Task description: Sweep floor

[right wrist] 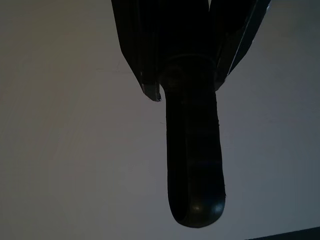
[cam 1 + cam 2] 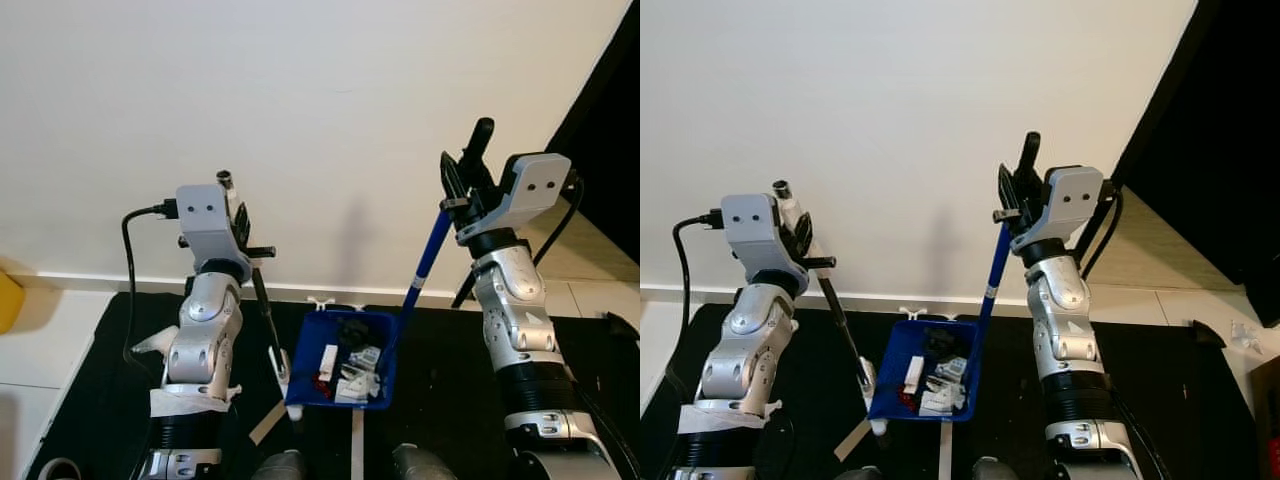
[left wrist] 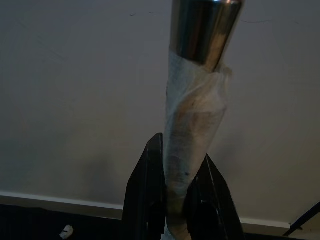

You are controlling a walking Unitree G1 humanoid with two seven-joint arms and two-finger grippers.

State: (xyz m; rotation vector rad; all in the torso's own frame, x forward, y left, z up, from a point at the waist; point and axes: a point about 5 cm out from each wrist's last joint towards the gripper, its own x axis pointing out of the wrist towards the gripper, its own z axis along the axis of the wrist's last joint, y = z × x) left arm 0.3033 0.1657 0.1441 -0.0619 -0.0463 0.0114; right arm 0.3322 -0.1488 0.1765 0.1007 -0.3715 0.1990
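Note:
A blue dustpan (image 2: 304, 372) rests on the black mat between my arms, with white, black and red scraps (image 2: 350, 368) inside. Its long blue handle (image 2: 425, 262) rises to the right and ends in a black grip (image 1: 192, 165). My right gripper (image 2: 462, 182) is raised high and shut on that grip. My left gripper (image 2: 240, 218) is also raised, shut on the tape-wrapped metal top of a broom stick (image 3: 197, 115). The thin dark stick (image 2: 265, 315) slants down to a point just left of the dustpan. The black fingers (image 3: 147, 200) clamp the stick from both sides.
A white wall with a baseboard (image 2: 90, 282) stands close ahead. The black mat (image 2: 100, 380) covers the floor, with pale tile (image 2: 45, 340) left of it. A yellow thing (image 2: 8, 300) is at far left, a tape strip (image 2: 265, 423) on the mat, a dark panel (image 2: 1230, 150) at right.

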